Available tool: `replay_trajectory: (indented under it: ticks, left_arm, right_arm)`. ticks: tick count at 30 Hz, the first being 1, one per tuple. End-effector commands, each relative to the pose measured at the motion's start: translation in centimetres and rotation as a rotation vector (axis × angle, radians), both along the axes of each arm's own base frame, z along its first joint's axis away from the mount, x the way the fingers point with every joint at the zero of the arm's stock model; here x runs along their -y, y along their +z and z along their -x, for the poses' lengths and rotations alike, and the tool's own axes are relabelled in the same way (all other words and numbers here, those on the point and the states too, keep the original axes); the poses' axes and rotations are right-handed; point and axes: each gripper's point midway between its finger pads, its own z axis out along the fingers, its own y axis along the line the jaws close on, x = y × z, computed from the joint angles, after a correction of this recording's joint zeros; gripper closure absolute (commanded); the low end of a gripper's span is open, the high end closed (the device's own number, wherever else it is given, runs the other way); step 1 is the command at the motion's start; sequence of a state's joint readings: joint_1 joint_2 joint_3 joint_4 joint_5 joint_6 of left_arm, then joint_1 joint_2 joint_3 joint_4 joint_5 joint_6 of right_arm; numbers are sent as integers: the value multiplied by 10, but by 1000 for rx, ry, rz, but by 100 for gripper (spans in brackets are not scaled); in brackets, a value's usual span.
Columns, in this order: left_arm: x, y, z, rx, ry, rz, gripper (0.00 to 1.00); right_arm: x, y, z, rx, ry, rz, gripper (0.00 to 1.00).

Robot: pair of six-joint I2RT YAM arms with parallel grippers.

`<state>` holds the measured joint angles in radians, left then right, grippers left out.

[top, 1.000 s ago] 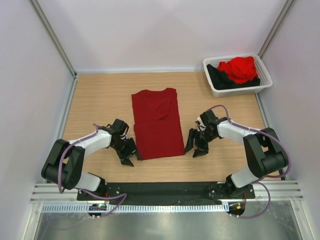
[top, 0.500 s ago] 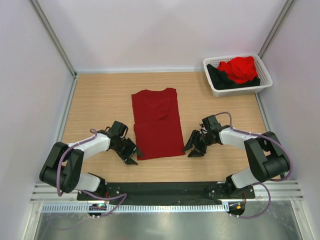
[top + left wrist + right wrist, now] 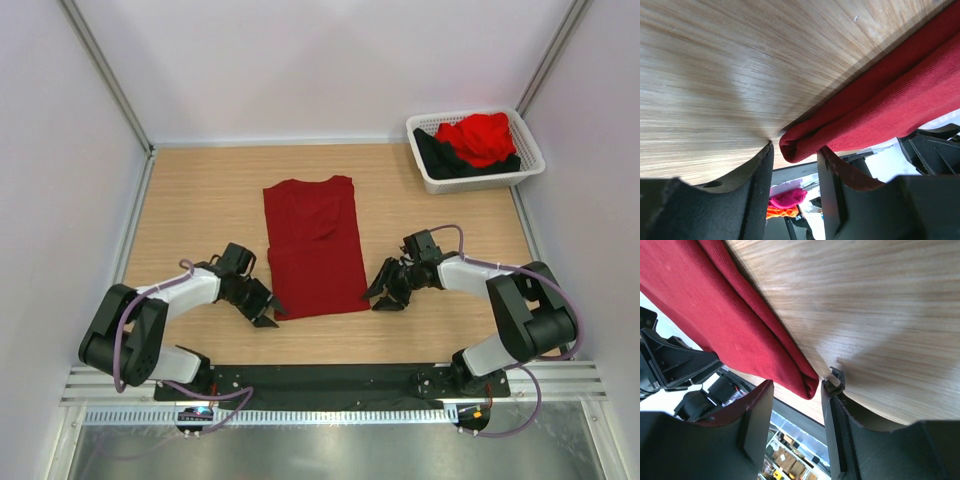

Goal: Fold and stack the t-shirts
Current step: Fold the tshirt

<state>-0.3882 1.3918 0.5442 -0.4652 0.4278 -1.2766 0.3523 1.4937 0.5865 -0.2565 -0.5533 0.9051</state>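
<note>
While the crimson shirt (image 3: 312,240) lies on the table (image 3: 200,200), the left gripper (image 3: 268,317) and the right gripper (image 3: 381,298) have jaws apart around its near corners.

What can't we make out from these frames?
- Top view: near corners of the crimson t-shirt, partly covered by the left claw and right claw.
- Top view: black t-shirt, mostly buried under the bright red t-shirt in the basket.
- Wrist views: most of the crimson t-shirt cut off by frame edges; contact with the fingers unclear.
</note>
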Motion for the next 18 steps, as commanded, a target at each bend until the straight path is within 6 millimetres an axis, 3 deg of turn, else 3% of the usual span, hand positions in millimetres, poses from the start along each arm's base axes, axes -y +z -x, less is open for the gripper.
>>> replay_trajectory:
  ticks: [1,6,11,18]
  left_arm:
    - [-18,-23,-6,43,6,-121,59]
    - [-19,-23,-10,54,-10,-134,66]
    - [-18,-22,-11,58,-17,-130,67]
    - [-21,-19,-5,59,-17,-139,52]
  right_arm:
    - [9,-18,-4,9,-29,73,51]
    - [11,-18,0,-1,-25,81,53]
    - [16,-16,9,7,-19,103,46]
    - [16,-23,19,-14,0,116,46]
